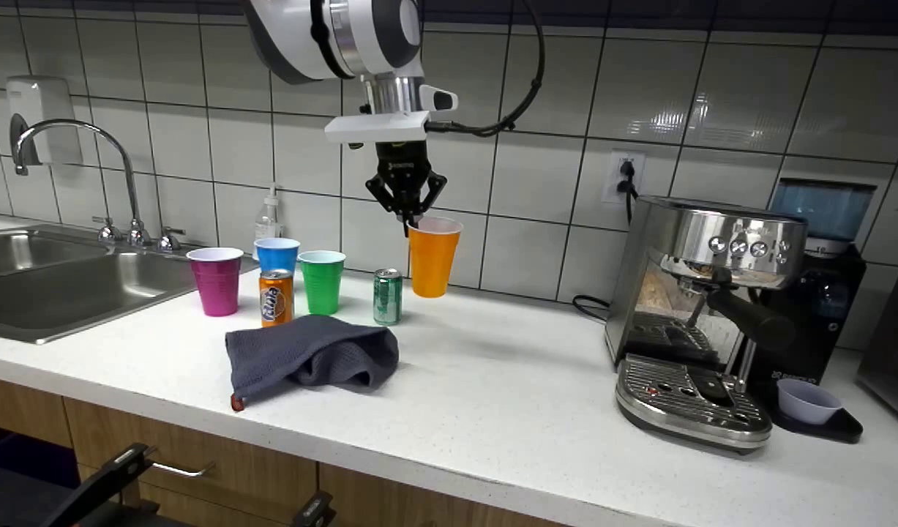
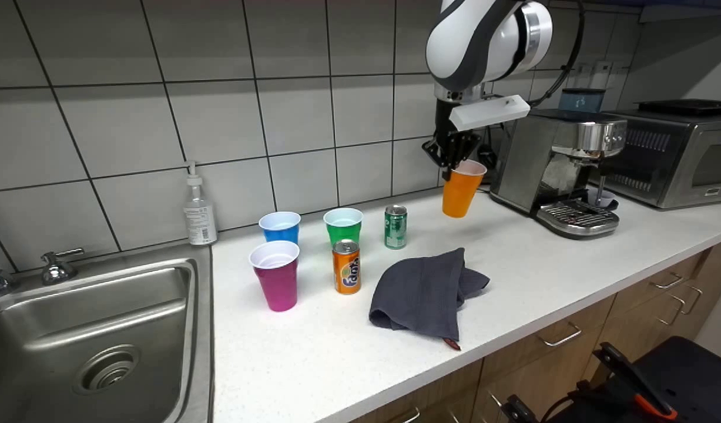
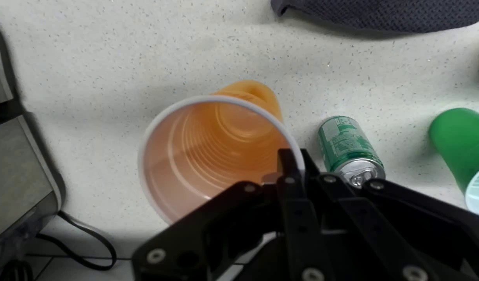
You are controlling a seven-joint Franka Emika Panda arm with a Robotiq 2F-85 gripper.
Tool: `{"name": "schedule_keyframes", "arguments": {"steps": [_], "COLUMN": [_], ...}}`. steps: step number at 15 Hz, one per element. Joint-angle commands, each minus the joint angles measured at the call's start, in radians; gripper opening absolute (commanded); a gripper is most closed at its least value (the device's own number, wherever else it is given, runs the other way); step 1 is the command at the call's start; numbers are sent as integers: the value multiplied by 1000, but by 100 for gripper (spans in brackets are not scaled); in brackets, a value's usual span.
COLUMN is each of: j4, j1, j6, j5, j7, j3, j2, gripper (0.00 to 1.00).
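A tapered, pale-lined orange plastic cup [image 1: 432,263] hangs tilted just under the black two-fingered gripper [image 1: 410,222], which is pinched on its rim. It is gripped and raised; letting go is not yet done. The wrist view shows nothing inside it. Lower down, near the gripper, stands a green metal can [image 1: 388,298]; farther out stand a green plastic cup [image 1: 322,288], a blue plastic cup [image 1: 278,256] and a magenta plastic cup [image 1: 216,287], their contents hard to tell.

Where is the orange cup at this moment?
In both exterior views, the orange cup hangs by its rim from the claw, above the counter and to the right of the green can.
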Motion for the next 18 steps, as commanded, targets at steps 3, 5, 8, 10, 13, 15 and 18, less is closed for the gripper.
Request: {"name": "schedule_keyframes", "arguments": {"steps": [3, 5, 8, 10, 13, 15, 18], "j4": [-91, -104, -113, -115, -109, -99, -95], "j1": [4, 10, 23, 31, 43, 50, 56], "j6": [64, 78, 91, 104, 125, 138, 166], "j5": [-21, -16, -10, -4, -1, 2, -2], "j7": [16, 12, 2, -1, -2, 3, 4], "j3": [39, 53, 78, 93, 111, 121, 131], "j2": [-104, -122, -141, -146, -141, -131, -121], "gripper": [1, 1, 1, 1, 1, 1, 1]}}
